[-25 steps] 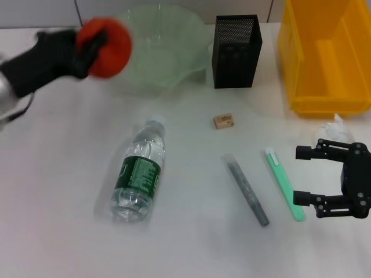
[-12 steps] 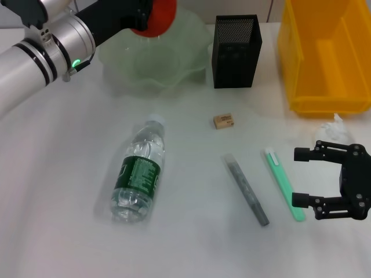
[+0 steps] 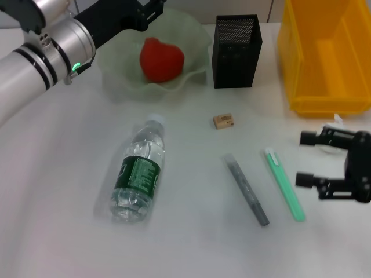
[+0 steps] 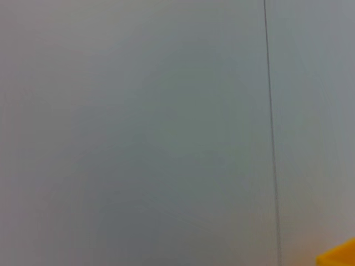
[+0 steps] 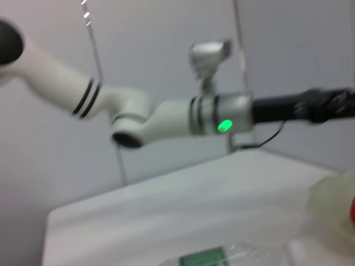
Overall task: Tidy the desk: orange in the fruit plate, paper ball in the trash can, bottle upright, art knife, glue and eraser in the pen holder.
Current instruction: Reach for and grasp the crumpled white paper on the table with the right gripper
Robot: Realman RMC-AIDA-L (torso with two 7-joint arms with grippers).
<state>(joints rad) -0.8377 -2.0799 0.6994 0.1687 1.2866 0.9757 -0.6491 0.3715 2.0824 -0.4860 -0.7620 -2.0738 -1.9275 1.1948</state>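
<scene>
— Where is the orange (image 3: 162, 59)?

— It lies in the fruit plate (image 3: 195, 40), at the far left of the table (image 3: 58, 202). The left gripper (image 3: 152, 8) hangs just above the plate's far rim, apart from the fruit, and its fingers look slightly open and empty.

— And the right gripper (image 3: 308, 159)?

— It hovers well above the table's right edge, jaws wide apart, gripping nothing. The paper ball (image 3: 335, 120) shows just beyond it, mostly hidden, in front of the trash can (image 3: 324, 58).

— The rest?

— The bottle (image 3: 138, 172) lies on its side, cap toward the plate. The eraser (image 3: 223, 121) sits in front of the pen holder (image 3: 236, 51). A grey stick (image 3: 247, 190) and a green knife (image 3: 284, 184) lie side by side, the knife just beside the right gripper.
</scene>
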